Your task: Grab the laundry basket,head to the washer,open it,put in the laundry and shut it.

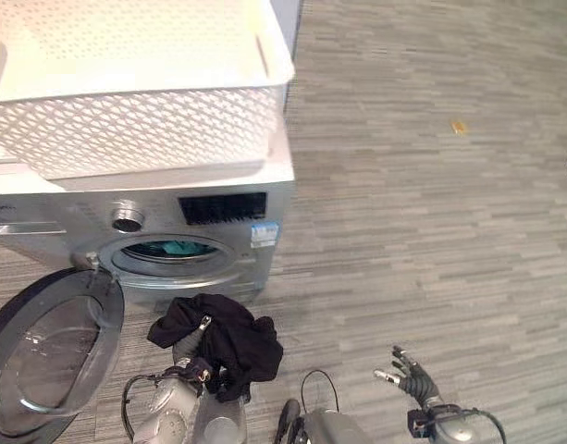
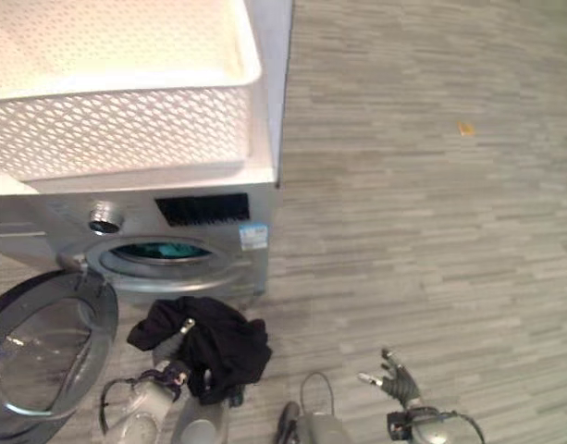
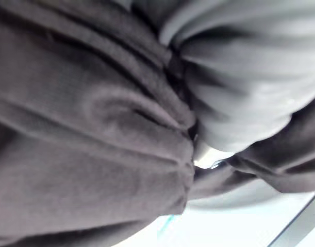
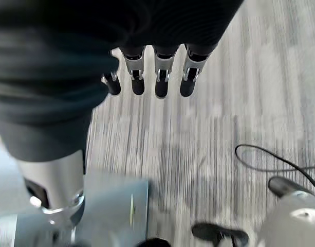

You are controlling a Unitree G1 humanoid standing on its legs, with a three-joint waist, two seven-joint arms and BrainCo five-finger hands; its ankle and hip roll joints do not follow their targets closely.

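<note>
Left eye view: the left hand (image 1: 192, 372), its fingers curled into a black garment (image 1: 223, 338), holds it bunched just before the washer (image 1: 218, 217), whose door (image 1: 52, 347) hangs wide open with teal laundry (image 1: 177, 248) inside the drum. The white basket (image 1: 126, 83) rests on the washer's top. The right hand (image 1: 411, 379) hangs over the floor (image 1: 431, 185), fingers fully spread, holding nothing.

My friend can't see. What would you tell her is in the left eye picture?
The robot's left hand holds a black garment in front of a silver washer whose round door hangs open, something teal inside. A white laundry basket sits on top; the right hand hangs open over grey floor.
</note>
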